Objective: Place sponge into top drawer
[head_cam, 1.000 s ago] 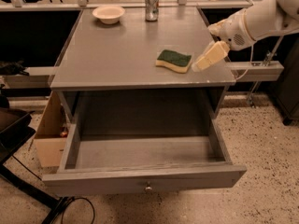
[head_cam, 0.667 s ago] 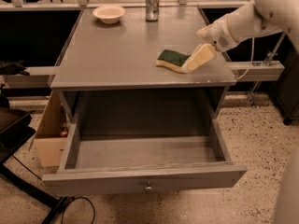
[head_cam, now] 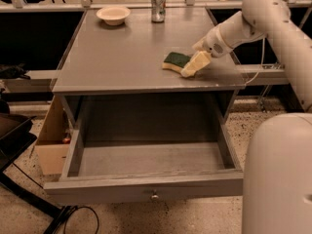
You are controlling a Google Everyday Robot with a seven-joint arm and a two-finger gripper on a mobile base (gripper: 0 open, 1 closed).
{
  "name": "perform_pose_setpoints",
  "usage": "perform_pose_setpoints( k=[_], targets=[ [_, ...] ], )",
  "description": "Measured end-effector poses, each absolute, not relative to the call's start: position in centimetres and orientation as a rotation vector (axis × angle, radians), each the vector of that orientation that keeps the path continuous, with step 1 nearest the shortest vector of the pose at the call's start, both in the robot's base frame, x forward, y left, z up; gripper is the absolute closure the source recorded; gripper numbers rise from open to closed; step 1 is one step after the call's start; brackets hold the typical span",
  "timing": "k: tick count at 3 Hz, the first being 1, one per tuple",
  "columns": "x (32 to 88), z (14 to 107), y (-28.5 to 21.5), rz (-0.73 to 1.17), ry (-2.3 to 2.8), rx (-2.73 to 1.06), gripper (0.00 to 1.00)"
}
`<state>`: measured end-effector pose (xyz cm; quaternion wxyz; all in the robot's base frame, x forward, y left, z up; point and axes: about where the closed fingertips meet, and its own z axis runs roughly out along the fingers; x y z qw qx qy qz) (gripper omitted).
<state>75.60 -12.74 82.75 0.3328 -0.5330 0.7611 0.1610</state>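
At right on the cabinet top [head_cam: 122, 57], gripper [head_cam: 194, 65] touched the sponge [head_cam: 174, 60] at its right edge; grip state could not be told. Below, the top drawer [head_cam: 122, 193] stood open.

A small cream bowl [head_cam: 113, 14] is sitting at the 11 o'clock corner of the grey table top [head_cam: 122, 57]. A shiny can [head_cam: 157, 6] is standing upright at 12 o'clock, well apart from the bowl. The gripper [head_cam: 193, 66] is hanging over the table near its 3 o'clock edge. A brown cardboard box [head_cam: 48, 143] is sitting at 9 o'clock, and a black cable [head_cam: 78, 219] is lying on the speckled floor [head_cam: 195, 221] at 7 o'clock.
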Motion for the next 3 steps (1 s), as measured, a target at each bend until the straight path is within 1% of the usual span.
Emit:
perform_pose_setpoints(
  k=[1, 3],
  targets=[
    [75.55, 82.62, -12.65, 0.396, 1.995, -1.383, 0.43],
    [75.26, 82.59, -12.41, 0.405, 2.005, -1.392, 0.89]
  ],
)
